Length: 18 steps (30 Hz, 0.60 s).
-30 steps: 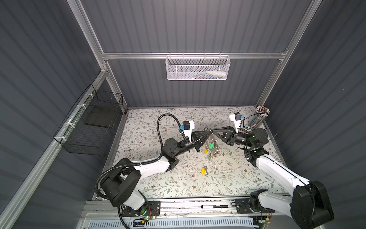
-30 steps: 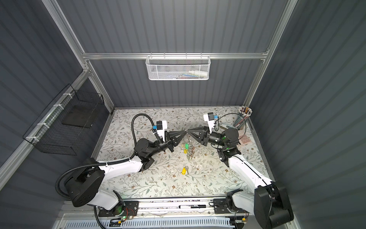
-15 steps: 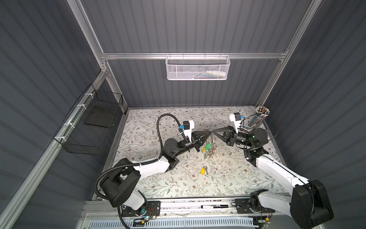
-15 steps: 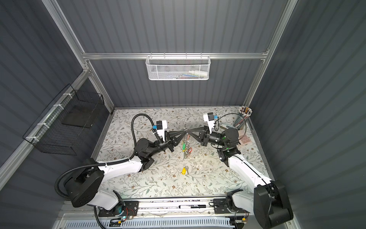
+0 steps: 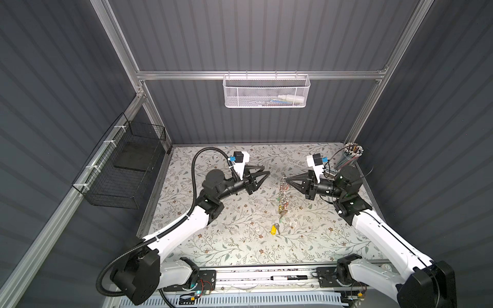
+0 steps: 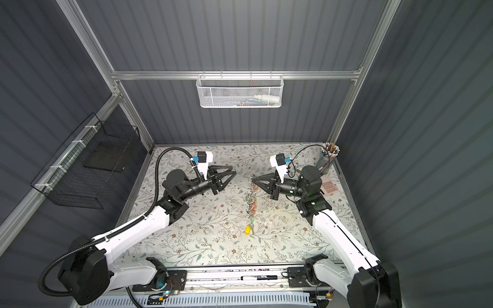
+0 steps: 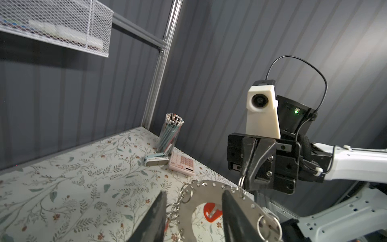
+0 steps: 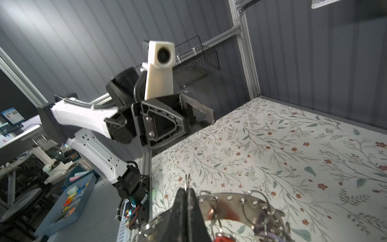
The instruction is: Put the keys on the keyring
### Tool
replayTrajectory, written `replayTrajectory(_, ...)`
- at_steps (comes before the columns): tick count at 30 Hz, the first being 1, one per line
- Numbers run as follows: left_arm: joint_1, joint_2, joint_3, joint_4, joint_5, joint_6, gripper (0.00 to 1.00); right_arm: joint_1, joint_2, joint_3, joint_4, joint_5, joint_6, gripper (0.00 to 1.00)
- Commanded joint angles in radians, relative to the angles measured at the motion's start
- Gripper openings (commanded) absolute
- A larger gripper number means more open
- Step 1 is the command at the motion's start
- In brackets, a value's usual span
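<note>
The right hand (image 5: 287, 179) has its black tapered fingers pressed together on one small wire split ring (image 7: 241, 182), pinching it at the very tips. From that ring the keyring (image 7: 209, 188) hangs straight below the right hand. It is a flat, shiny silver metal hoop with a row of small holes round its rim, shown edge-on in both top views (image 6: 250, 197). More thin silver rings dangle from those holes, carrying keys (image 8: 222, 238) with smooth plastic tags, red and purple among them.

Across from the right hand, the left hand (image 5: 266, 170) has its two fingers spread wide. Its tips are level with the top of the hoop and clear of it.

Farther down, past the lowest hanging tag, a loose key (image 5: 274, 229) with an oblong yellow tag lies flat on the floral-patterned bench (image 5: 234, 240). Behind the right hand, a clear cup of pencils (image 7: 170, 134) and a pale pink calculator (image 7: 182, 164) stand near the ribbed grey wall.
</note>
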<state>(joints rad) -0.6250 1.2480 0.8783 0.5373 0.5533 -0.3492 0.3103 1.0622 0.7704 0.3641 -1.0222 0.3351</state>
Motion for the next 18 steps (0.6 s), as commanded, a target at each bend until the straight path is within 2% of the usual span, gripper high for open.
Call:
replayTrajectory(1, -0.005, -0.015, 0.139, -0.438, 0.179, 0.262, 0.47, 0.020, -0.015, 0.041, -0.133, 0.024, -0.196, 0.00)
replayTrajectory(6, -0.006, 0.045, 0.278, -0.663, 0.265, 0.440, 0.47, 0.037, -0.020, 0.047, -0.152, 0.024, -0.251, 0.00)
replayTrajectory(12, -0.015, 0.146, 0.407, -0.826, 0.304, 0.552, 0.47, 0.053, -0.016, 0.043, -0.143, 0.016, -0.249, 0.00)
replayTrajectory(18, -0.031, 0.197, 0.448, -0.843, 0.322, 0.577, 0.48, 0.059, -0.015, 0.033, -0.116, 0.013, -0.231, 0.00)
